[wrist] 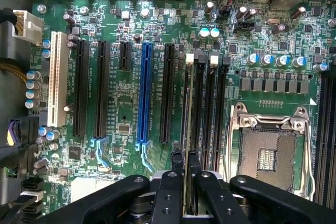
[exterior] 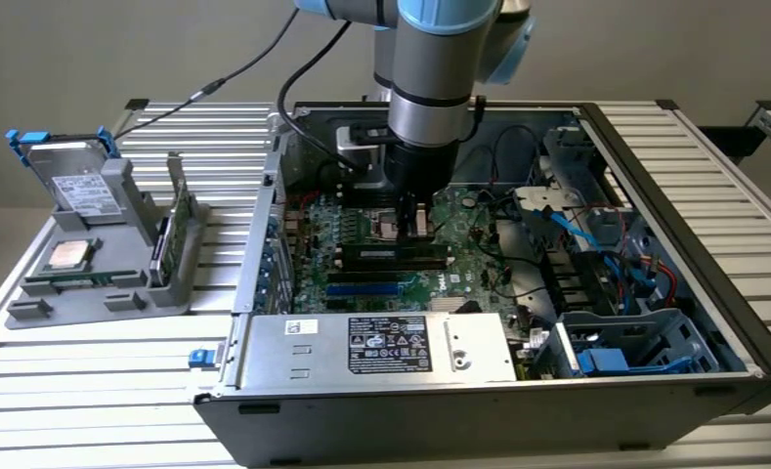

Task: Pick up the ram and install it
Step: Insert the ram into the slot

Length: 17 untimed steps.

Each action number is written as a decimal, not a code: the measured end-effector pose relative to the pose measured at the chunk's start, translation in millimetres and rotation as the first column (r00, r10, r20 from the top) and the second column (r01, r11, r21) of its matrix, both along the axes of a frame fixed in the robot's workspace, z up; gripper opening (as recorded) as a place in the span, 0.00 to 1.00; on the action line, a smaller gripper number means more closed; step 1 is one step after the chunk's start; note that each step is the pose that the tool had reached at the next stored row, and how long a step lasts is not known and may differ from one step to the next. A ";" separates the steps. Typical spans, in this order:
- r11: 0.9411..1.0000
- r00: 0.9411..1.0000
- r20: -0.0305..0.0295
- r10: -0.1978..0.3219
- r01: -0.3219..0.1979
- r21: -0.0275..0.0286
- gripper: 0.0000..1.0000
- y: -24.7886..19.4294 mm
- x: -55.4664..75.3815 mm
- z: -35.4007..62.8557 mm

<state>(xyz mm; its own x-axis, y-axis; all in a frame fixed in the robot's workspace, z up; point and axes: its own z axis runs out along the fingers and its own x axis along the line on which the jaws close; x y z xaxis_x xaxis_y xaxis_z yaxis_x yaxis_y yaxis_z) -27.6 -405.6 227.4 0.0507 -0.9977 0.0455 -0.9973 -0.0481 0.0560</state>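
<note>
claw [wrist: 185, 163] nearly closed, pinching ram [wrist: 186, 103] by flat sides. ram held edge-up, straight out from fingertips, inside open computer case [exterior: 490, 420], over motherboard [wrist: 126, 108]. long axis parallel to black memory slots [wrist: 210, 108]; lined over slot nearest black expansion slot [wrist: 168, 93], processor socket [wrist: 268, 150] on far side. cannot tell whether lower edge already in slot or just above.

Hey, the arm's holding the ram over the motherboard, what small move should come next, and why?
Probably a slow, straight push down. The end effector grips the ram edge-on, and it appears lined up along a black memory slot beside the empty processor socket. Whether it already touches the slot I cannot tell, so go gently.
</note>
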 end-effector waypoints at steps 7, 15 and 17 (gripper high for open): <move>1.000 1.000 -0.001 0.000 0.000 -0.009 0.15 1.2 -0.1 -1.4; 1.000 1.000 -0.001 0.000 0.000 -0.010 0.15 3.2 -0.3 -1.9; 1.000 1.000 -0.001 0.000 0.000 -0.012 0.15 3.5 -0.4 -2.3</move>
<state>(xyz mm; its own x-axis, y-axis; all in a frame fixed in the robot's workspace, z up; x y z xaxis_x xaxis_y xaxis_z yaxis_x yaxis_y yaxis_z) -27.9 -402.1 225.1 0.0505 -0.9971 0.0570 -0.9972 -0.0472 0.0574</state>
